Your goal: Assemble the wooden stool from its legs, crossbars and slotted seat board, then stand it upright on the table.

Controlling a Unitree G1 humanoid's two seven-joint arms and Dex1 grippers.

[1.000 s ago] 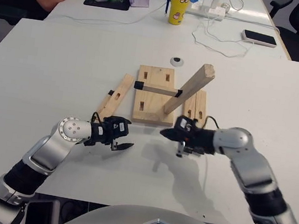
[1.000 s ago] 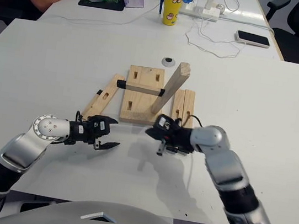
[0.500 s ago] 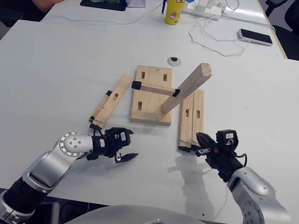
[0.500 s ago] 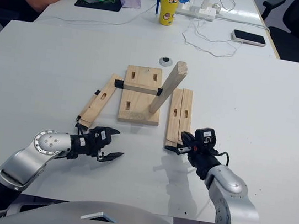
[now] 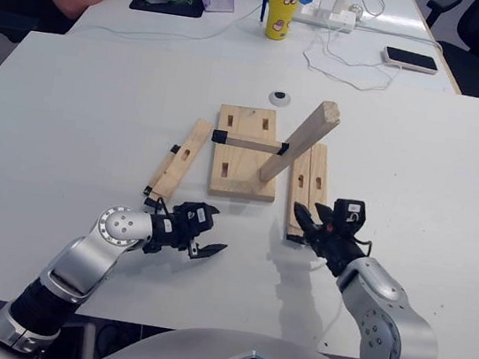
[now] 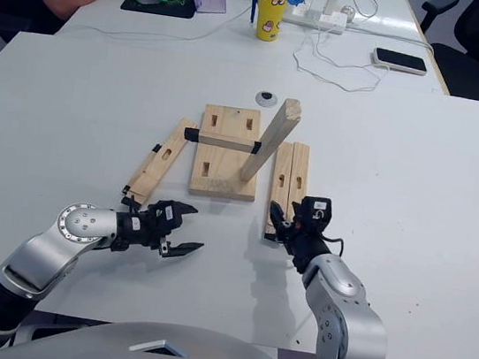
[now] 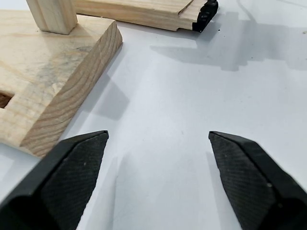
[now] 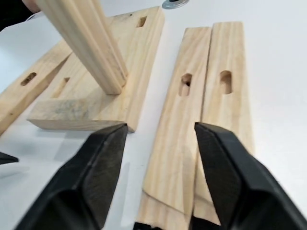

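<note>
Right gripper [image 5: 310, 216] has advanced to the paired legs [image 5: 311, 179] at the seat board's [image 5: 242, 160] 4 o'clock; best to centre on one leg. It and the left gripper [image 5: 206, 237] gape empty.

Seat board [image 7: 43, 91]: cut by the left wrist view's edge; two corners and part of a slot visible.
Tilted leg [image 8: 84, 43]: upper end cut off in the right wrist view; the slot under its foot hidden.
Pair of flat legs [image 8: 192, 120]: near ends partly hidden behind the right gripper [image 8: 160, 127] and its fingers [image 8: 230, 187].
Lone leg [image 5: 180, 160]: runs off the right wrist view's edge.
Left gripper [image 7: 158, 134]: finger bases cut off at its own view's edge.
Small round object [image 5: 279, 98]: too small to identify.
Crossbar [image 5: 249, 142]: joint with the tilted leg too small to judge.
</note>
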